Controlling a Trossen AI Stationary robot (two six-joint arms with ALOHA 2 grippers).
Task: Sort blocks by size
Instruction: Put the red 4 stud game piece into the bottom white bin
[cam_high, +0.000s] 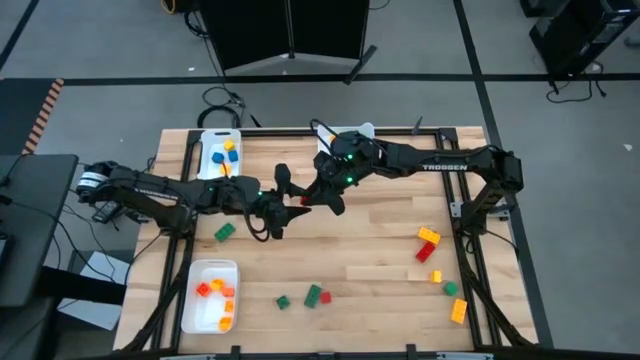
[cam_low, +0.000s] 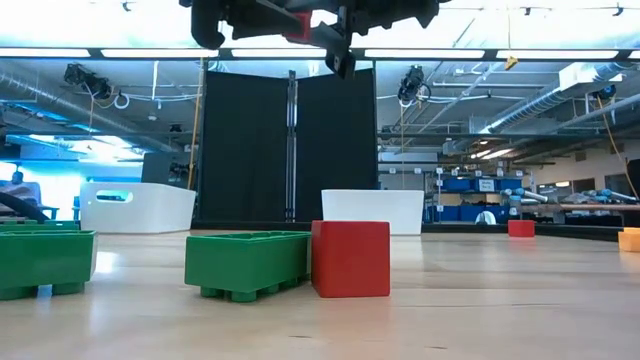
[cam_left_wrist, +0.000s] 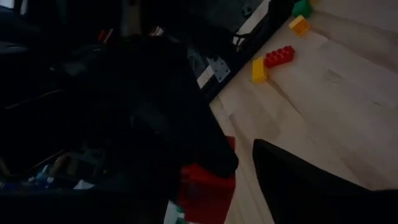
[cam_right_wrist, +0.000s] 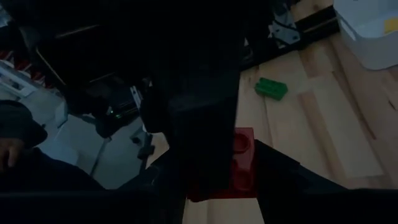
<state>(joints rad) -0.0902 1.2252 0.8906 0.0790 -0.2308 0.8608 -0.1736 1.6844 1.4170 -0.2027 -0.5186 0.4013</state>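
A red block (cam_high: 303, 201) hangs above mid-desk, clamped in the right tool, the left tool (cam_high: 285, 203) still closing on it. Loose blocks (cam_high: 316, 296) lie scattered toward the near edge; white trays (cam_high: 207, 297) flank the left side, leaving bare desk (cam_high: 370, 250) below.

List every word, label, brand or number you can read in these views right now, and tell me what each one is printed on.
"TROSSEN": white lettering on the dark forearm of the right arm, high view.
No other text is readable. The blocks, the white trays and the table show no lettering, and anything on the room's shelves in the low view is too small to read.
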